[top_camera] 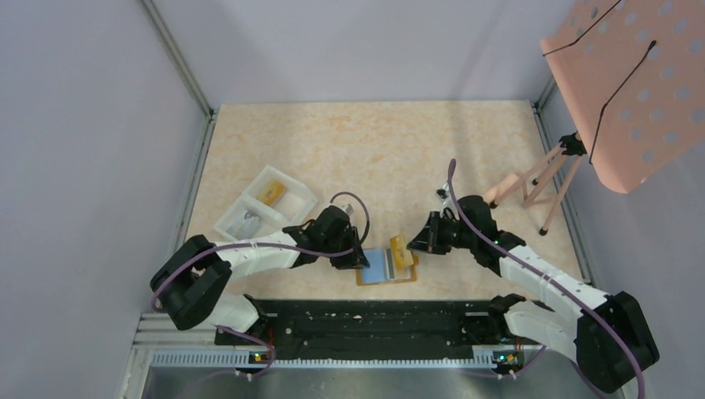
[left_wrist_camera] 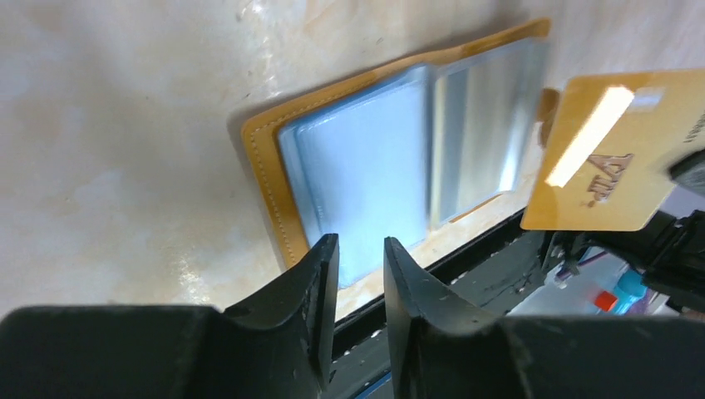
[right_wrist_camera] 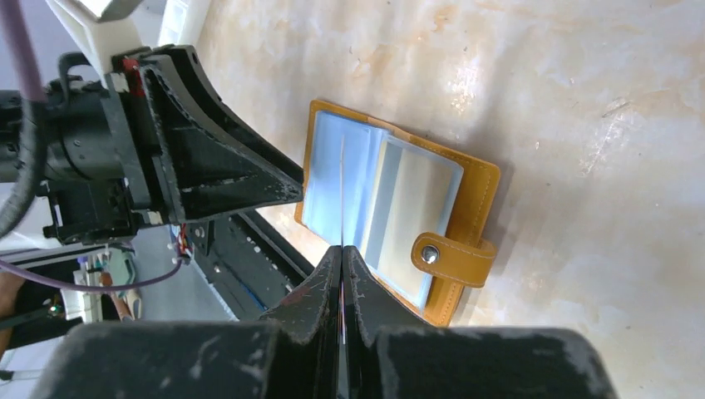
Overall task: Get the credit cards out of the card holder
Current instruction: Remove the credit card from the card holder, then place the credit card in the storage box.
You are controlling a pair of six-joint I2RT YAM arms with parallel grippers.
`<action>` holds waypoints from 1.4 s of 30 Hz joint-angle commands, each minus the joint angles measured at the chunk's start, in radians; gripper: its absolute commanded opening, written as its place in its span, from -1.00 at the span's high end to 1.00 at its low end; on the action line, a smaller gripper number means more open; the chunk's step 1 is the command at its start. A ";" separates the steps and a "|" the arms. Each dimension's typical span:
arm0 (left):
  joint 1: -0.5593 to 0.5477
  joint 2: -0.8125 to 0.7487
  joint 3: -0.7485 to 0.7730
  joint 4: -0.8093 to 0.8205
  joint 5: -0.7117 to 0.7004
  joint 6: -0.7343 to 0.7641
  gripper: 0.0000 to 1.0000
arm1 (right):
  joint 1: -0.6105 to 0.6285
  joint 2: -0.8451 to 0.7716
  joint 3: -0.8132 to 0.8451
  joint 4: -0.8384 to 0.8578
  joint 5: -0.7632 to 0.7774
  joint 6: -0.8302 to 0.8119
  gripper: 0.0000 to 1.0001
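Note:
The tan-orange card holder (top_camera: 387, 268) lies open on the table near the front edge, its light blue and clear sleeves (left_wrist_camera: 366, 174) facing up and its snap tab (right_wrist_camera: 453, 256) at the right. My right gripper (right_wrist_camera: 342, 249) is shut on a gold credit card (left_wrist_camera: 607, 158) and holds it upright above the holder's right half; the card shows edge-on in the right wrist view (right_wrist_camera: 342, 191). My left gripper (left_wrist_camera: 360, 243) is narrowly open and empty, its tips at the holder's left edge (right_wrist_camera: 309, 179).
A white two-compartment tray (top_camera: 229, 223) stands at the back left, with a gold card (top_camera: 270, 193) in one compartment and a greyish item (top_camera: 245, 223) in the other. A pink perforated stand (top_camera: 632, 83) is at the right. A black rail (top_camera: 366, 320) runs along the front edge.

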 commanded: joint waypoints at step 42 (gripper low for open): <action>-0.005 -0.233 0.267 -0.125 0.445 0.346 0.32 | 0.038 -0.119 0.030 0.176 -0.573 -0.085 1.00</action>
